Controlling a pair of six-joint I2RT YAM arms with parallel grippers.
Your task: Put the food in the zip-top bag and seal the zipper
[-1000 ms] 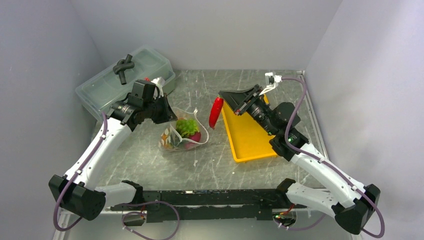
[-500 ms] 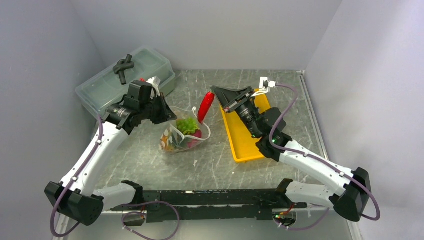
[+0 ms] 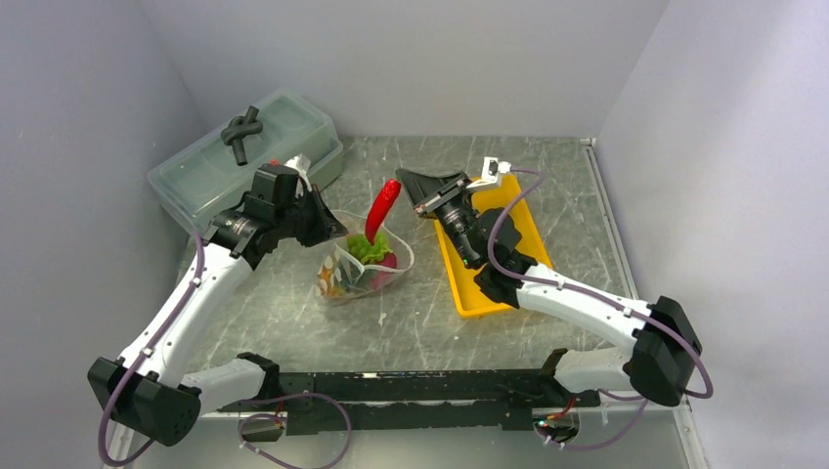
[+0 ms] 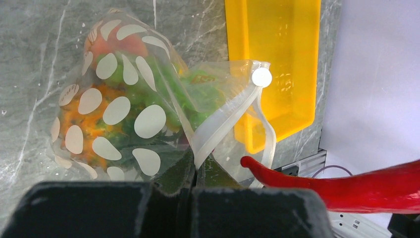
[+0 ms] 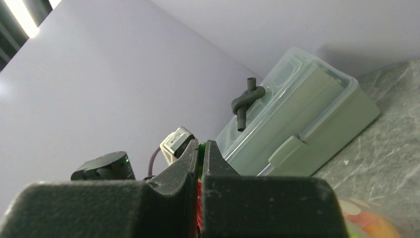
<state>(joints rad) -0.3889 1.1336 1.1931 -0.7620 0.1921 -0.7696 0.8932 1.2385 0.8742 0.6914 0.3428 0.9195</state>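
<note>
The zip-top bag (image 3: 344, 274) lies mid-table, clear with white dots (image 4: 119, 114). Inside it sit an orange pineapple (image 4: 81, 124), green pieces (image 3: 368, 247) and a reddish fruit (image 4: 119, 45). My left gripper (image 3: 327, 227) (image 4: 195, 166) is shut on the zipper (image 4: 223, 130), holding the mouth up and open. My right gripper (image 3: 399, 186) (image 5: 202, 145) is shut on the stem end of the red chili (image 3: 380, 208). The chili hangs tip-down just above the bag's mouth, with its tip (image 4: 250, 162) next to the zipper loop.
A yellow tray (image 3: 489, 283) (image 4: 277, 49) lies right of the bag, under my right arm. A translucent lidded box (image 3: 210, 171) (image 5: 297, 124) stands at the back left with a black knotted piece (image 3: 241, 130) on its lid. Grey walls close in on three sides.
My right arm has swung left, carrying the chili from beside the tray's edge to above the bag's mouth. The left gripper has kept its hold on the zipper, shifting only slightly.
</note>
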